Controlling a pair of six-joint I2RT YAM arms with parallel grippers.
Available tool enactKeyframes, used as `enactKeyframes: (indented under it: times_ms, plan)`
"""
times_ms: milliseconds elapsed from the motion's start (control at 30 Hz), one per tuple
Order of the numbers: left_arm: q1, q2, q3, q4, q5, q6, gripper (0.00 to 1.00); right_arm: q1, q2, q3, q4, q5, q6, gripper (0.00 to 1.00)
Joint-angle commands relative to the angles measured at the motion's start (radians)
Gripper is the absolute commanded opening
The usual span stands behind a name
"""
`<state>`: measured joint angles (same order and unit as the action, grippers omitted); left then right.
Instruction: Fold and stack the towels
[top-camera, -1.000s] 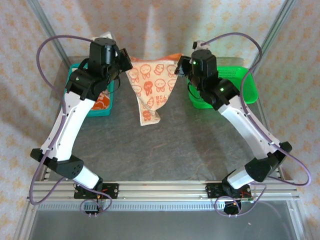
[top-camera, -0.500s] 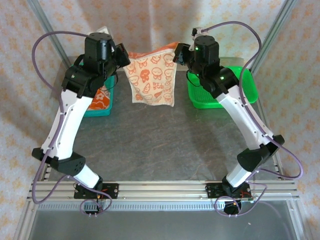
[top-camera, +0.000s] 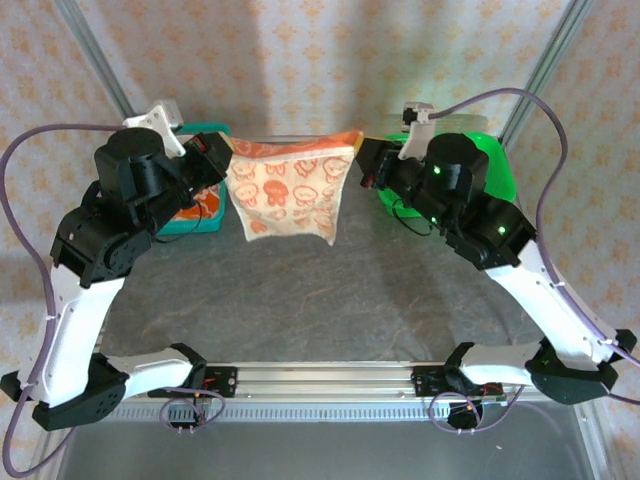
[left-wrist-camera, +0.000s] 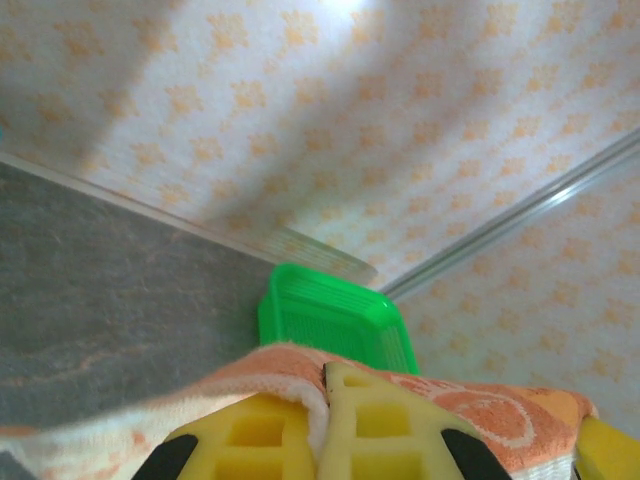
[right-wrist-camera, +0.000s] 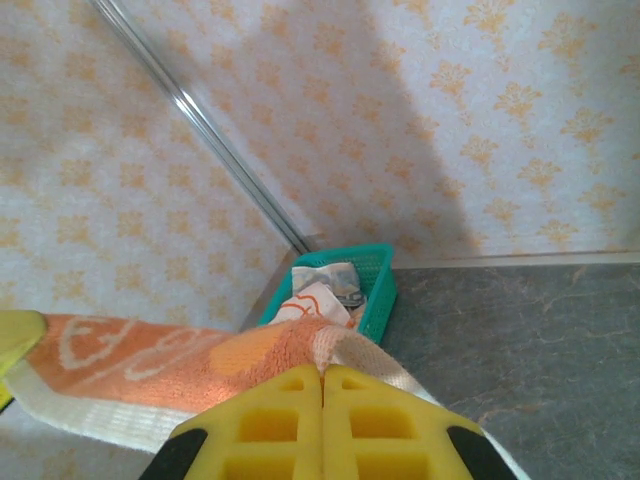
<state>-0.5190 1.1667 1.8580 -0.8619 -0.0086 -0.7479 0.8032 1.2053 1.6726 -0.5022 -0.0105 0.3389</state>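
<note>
Above the grey table (top-camera: 300, 300), a towel (top-camera: 290, 190) is held stretched between left gripper (top-camera: 218, 160) and right gripper (top-camera: 362, 165), each clamped on a top corner. Beyond, a teal basket (top-camera: 200, 223) of towels (right-wrist-camera: 318, 293) is seen at left, a green basket (top-camera: 505, 175) at right.

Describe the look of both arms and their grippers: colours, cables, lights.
The left arm and right arm have white links joined by black housings, and a purple cable loops along each. Small green lights glow on the right arm. The left gripper and right gripper have blocky yellow fingers with square recesses and black parts at their bases.
</note>
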Motion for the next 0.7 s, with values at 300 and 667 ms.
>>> enactKeyframes:
  times_ms: [300,667]
  plan:
    - [0.034,0.224,0.129,-0.154,-0.016,-0.010,0.00,-0.092,0.155,0.110,-0.180,0.115,0.127,0.00]
    - [0.229,0.810,0.476,-0.161,0.080,0.134,0.00,-0.317,0.740,0.539,-0.246,-0.111,0.102,0.00]
